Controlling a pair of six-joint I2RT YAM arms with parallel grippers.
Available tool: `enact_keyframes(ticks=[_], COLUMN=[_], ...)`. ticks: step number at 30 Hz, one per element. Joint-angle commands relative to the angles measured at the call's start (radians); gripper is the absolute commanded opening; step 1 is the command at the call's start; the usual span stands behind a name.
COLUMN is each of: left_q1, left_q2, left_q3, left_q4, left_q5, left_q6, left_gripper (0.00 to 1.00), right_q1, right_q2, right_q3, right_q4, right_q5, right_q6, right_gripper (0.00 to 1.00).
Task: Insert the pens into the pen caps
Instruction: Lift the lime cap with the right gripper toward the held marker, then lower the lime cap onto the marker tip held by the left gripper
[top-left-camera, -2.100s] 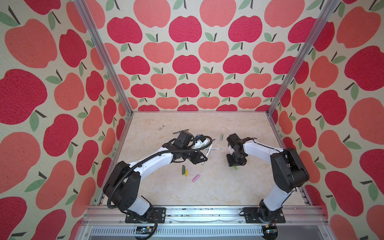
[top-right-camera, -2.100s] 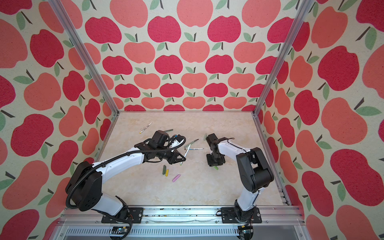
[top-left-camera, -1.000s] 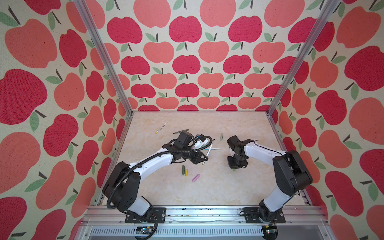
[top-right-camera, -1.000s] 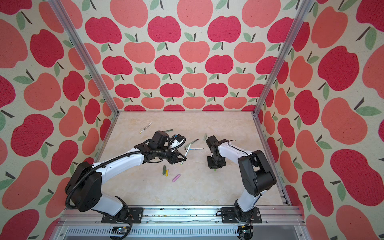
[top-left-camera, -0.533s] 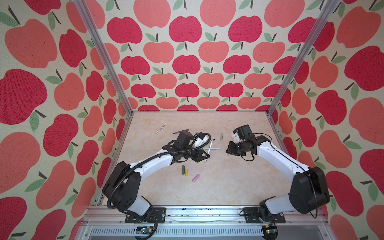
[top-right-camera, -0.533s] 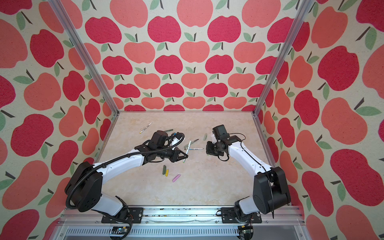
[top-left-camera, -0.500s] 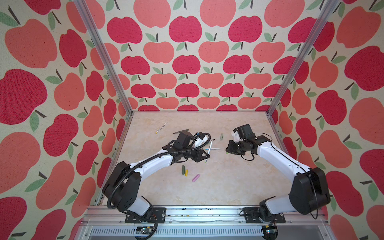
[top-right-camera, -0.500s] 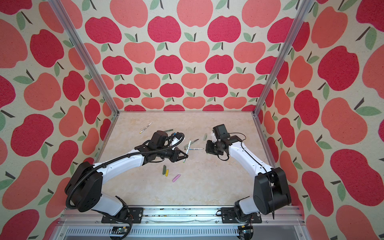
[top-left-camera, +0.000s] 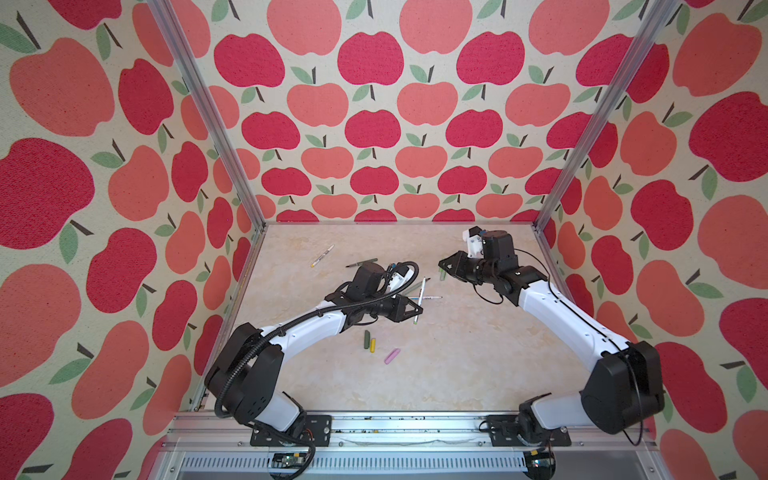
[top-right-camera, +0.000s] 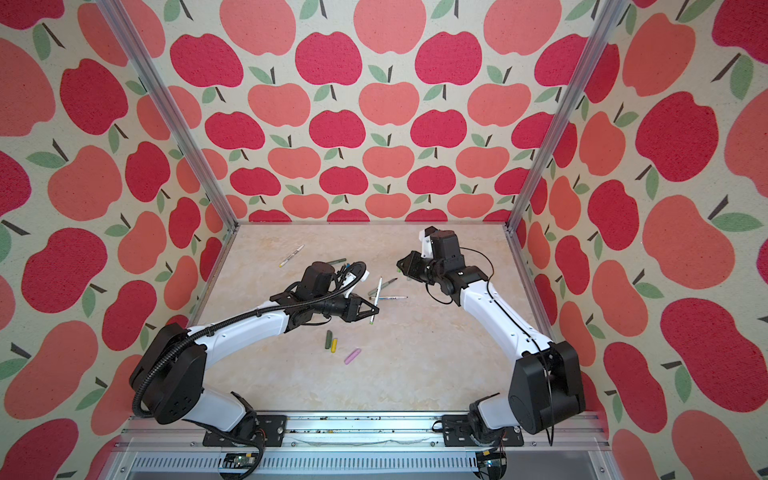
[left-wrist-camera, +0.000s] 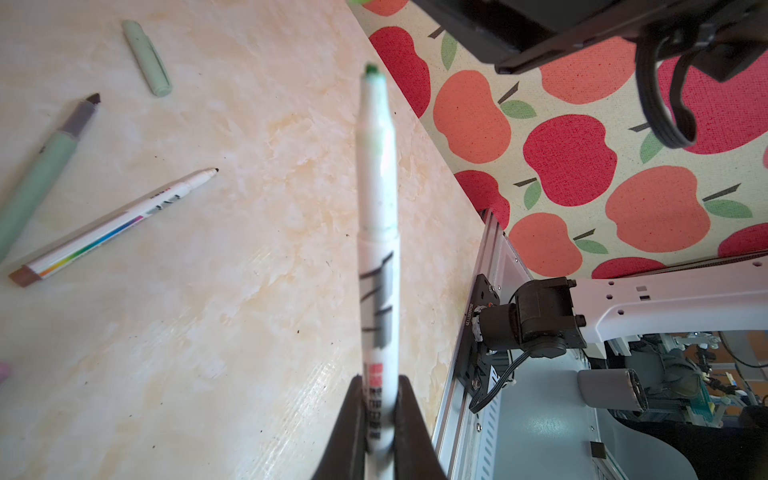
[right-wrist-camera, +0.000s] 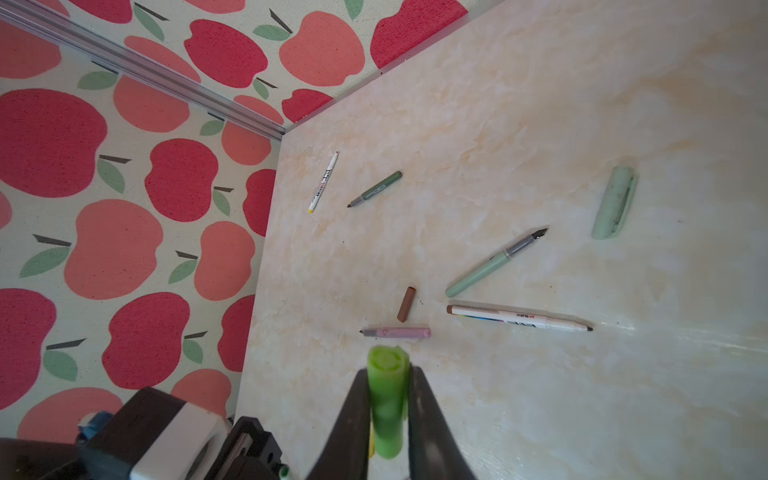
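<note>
Near held white pen (left-wrist-camera: 376, 249) and lime cap (right-wrist-camera: 386, 399), sage pen (right-wrist-camera: 484, 269), printed pen (right-wrist-camera: 519, 319)

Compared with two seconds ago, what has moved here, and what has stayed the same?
The right gripper, shut on the short lime-green plastic cap, has lifted it off the beige marble-look tabletop and swung up towards the back wall; before, it was low near the table's middle. Unchanged: the left gripper keeps the slim white printed pen clamped in the same spot, and the loose caps lie as before.
</note>
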Motion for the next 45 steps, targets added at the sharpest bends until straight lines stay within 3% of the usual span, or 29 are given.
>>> enact_keyframes(ticks=[1,21,45], left_q1=[-0.005,-0.004,-0.001], left_q2=[0.001,0.025,0.026], left_q3=[-0.001,0.029,0.021], left_q4=[0.021,0.014,0.032], left_q5=[0.024,0.011,0.003], left_q6=[-0.016,-0.010,-0.011], left_gripper=[0.00,0.00,0.00], right_q1=[0.010,0.064,0.088], right_q2=[0.023,0.044,0.037], right_q3=[0.041,0.040,0.023], right_q4=[0.067,0.057,-0.003], right_q5=[-0.088,-0.160,-0.104], right_q6=[0.023,-0.026,-0.092], right_gripper=[0.19,0.18,0.17])
